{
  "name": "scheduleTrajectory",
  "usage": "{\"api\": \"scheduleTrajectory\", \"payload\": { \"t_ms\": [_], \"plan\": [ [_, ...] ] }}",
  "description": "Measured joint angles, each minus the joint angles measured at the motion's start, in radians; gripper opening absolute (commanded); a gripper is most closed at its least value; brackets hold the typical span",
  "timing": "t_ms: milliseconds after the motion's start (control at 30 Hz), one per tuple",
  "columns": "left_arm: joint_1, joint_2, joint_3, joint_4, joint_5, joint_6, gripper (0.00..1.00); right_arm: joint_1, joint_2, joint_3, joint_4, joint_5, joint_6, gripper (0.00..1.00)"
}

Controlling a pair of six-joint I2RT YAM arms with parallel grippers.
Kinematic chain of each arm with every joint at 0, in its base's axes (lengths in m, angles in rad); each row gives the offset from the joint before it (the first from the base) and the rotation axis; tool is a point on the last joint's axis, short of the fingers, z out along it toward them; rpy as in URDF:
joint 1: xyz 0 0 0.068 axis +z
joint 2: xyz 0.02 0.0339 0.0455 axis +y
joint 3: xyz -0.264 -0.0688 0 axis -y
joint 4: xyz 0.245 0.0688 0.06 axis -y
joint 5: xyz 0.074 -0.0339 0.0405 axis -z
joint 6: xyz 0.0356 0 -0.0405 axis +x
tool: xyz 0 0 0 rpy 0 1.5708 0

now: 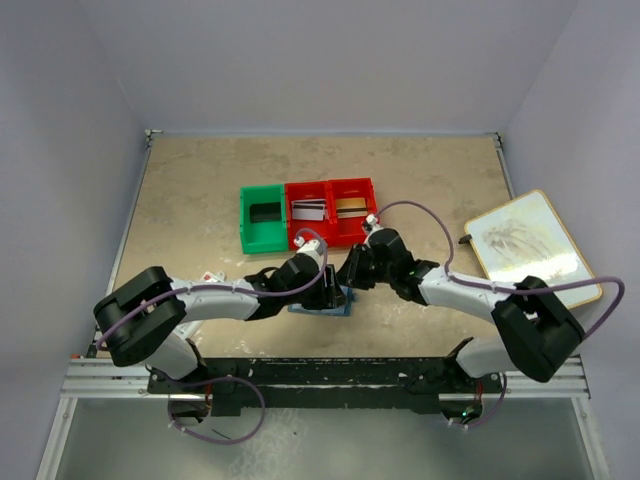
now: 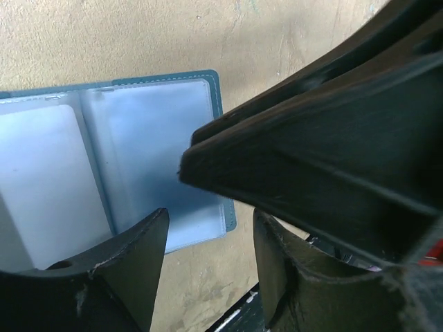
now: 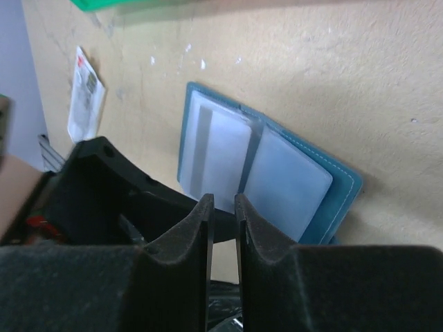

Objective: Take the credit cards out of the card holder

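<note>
- Right wrist view is showing me the card holder (image 3: 277, 180) lying open and flat on the table (image 3: 360, 83), pale pockets facing up, directly between my two grippers.
- One pale credit card (image 3: 211, 155) with a grey stripe is sitting in the left-hand pocket. The cloudy plastic is keeping me from telling whether the other pocket is holding anything.
- The right gripper (image 3: 223, 204) is hovering over the holder's far right corner, its jaws almost together with only a thin slit, and I am seeing nothing in it.
- The left gripper (image 2: 210, 232) is hanging over a corner of the holder, jaws apart and gripping nothing.
- I am judging the grippers to be crowding each other, so fingers could be knocking together on the next reach.
- Nothing is pinning the holder, so dragging the card could be sliding it or folding it shut.
- The arms are covering most of the holder from above, and the right gripper's dark finger is blocking half the left wrist view.
</note>
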Motion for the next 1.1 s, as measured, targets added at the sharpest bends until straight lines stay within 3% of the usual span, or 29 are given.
{"api": "scheduleTrajectory", "payload": {
  "t_ms": [267, 600, 1100],
  "plan": [
    [-0.001, -0.038, 0.003, -0.078, -0.021, 0.013, 0.52, 0.0, 0.091, -0.082, 0.018, -0.045, -0.009, 0.21],
    [0.033, -0.235, 0.053, -0.328, -0.238, 0.06, 0.56, 0.0, 0.109, -0.058, -0.017, -0.027, -0.026, 0.21],
    [0.047, -0.125, 0.024, -0.338, -0.218, 0.061, 0.56, 0.0, 0.103, -0.05, -0.042, -0.013, -0.027, 0.21]
  ]
}}
